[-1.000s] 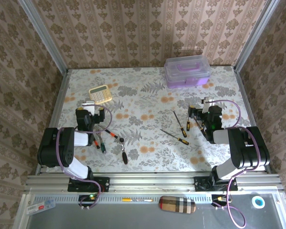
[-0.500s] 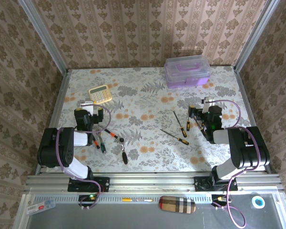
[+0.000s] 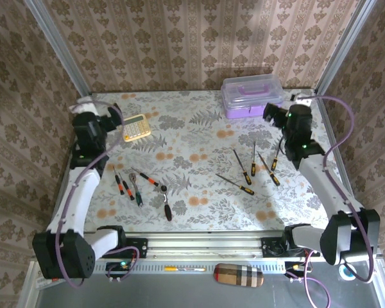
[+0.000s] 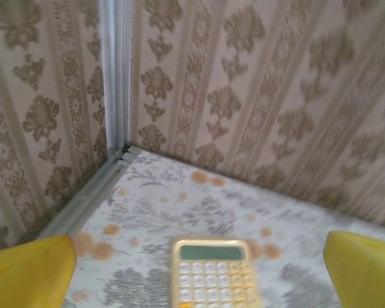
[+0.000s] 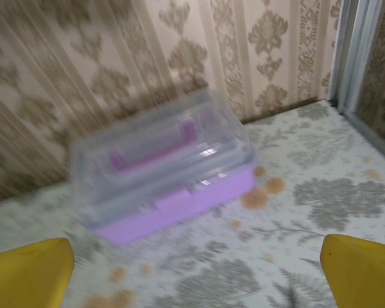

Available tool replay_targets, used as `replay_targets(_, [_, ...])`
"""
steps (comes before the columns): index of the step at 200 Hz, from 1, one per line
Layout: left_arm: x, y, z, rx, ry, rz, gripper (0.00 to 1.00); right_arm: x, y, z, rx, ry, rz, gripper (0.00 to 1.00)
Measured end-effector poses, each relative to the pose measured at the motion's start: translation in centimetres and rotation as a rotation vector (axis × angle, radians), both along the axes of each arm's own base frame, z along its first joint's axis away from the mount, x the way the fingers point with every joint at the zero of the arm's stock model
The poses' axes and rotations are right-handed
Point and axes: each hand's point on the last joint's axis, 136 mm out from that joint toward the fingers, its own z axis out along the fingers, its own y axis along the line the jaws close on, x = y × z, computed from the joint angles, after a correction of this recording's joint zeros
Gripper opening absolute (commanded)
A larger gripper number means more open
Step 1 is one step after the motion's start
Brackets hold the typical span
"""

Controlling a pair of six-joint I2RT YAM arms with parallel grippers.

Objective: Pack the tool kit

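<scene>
1. At the upper right of the overhead view, the purple box [image 3: 251,96] of the tool kit sits against the back wall with its clear lid down. The right wrist view shows it at centre left, blurred.
2. The tools lie loose on the table [image 3: 192,138]. Several screwdrivers [image 3: 242,167] are at centre right. At lower left lie more of them, what look like pliers [image 3: 136,191], and the ratchet wrench [image 3: 166,204].
3. Judged from this, nothing is packed yet. The step in hand looks like the approach, and the box probably has to be opened first.
4. The next move calls for a descent to the lid's front edge or latch. The light box may slide if it is not steadied.
5. The right arm stretches up the right side, with the right gripper [image 3: 285,117] raised just below and right of the box, facing it. Its yellow fingers [image 5: 29,266] are spread wide with nothing between them.
6. The left arm reaches up the left edge. The left gripper [image 3: 93,122] hangs at upper left near the yellow calculator [image 3: 135,126], facing the back corner. Its fingers [image 4: 32,269] are spread wide and empty, well apart from the tools.
</scene>
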Motion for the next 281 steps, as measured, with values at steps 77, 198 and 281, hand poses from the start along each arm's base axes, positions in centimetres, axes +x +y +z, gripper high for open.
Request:
replay_targets(77, [-1.1, 6.1, -4.9, -0.583, 0.126, 0.129, 0.99, 2.8, -0.6, -7.7, 0.460, 0.289, -0.154, 0.94])
replay_targets(198, [4.1, -9.4, -5.8, -0.504, 0.432, -0.350, 0.99, 16.7, 0.1, -14.0, 0.659, 0.408, -0.250, 0.89])
replay_targets(281, [3.1, -11.8, -6.7, -0.426, 0.480, -0.436, 0.99, 19.6, 1.5, -16.3, 0.689, 0.448, -0.188, 0.79])
